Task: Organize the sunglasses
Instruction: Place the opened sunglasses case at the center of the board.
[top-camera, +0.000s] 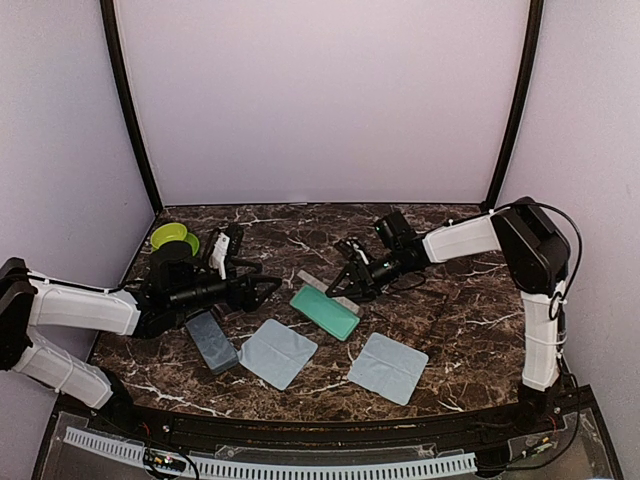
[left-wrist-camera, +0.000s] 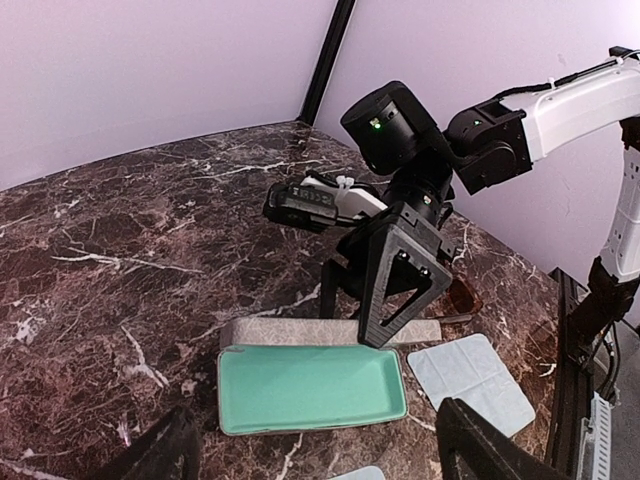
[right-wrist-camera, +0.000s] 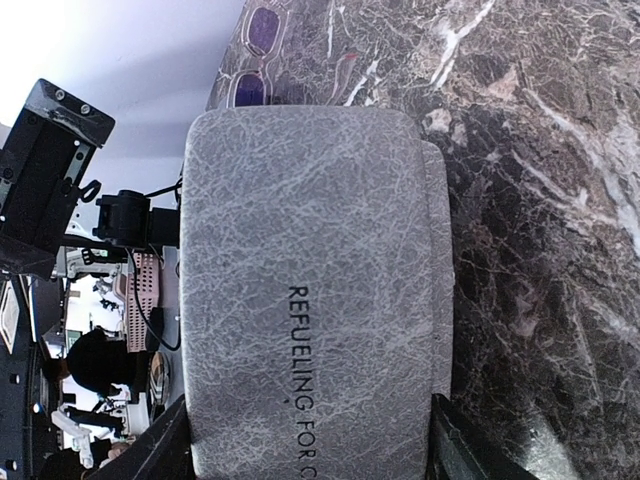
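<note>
From above, we see the left gripper (top-camera: 264, 290) and the right gripper (top-camera: 346, 288) facing each other near the middle of the dark marble table (top-camera: 450, 320). Between them lies an open case (top-camera: 326, 314) with its teal lining up. A closed grey case (top-camera: 212, 342) lies just beside the left arm. One pale blue-grey cloth (top-camera: 278, 352) lies in front of the open case and a second cloth (top-camera: 388, 367) lies further right. A green bowl (top-camera: 174, 236) sits at the far left corner. In this view we cannot pick out the sunglasses, because the right gripper covers that patch.

The wrist cameras supply them. The left wrist view catches one brownish lens of the sunglasses (left-wrist-camera: 462, 296) on the marble just behind the case's grey lid (left-wrist-camera: 290, 331), showing past the right gripper's nearer finger. The right wrist view shows two lenses, tinted purple there, lying close beyond the far end of the lid. We cannot tell whether they touch it. Only this view shows the lettering "REFUELING FOR" on the lid's grey face.

The left gripper's own camera shows its fingertips at the bottom corners, far apart with nothing between them, so it is released. The right gripper's fingers straddle the lid across its narrow width, one on the teal side and one behind, with their tips down at its edges. We cannot tell whether they actually pinch it.
</note>
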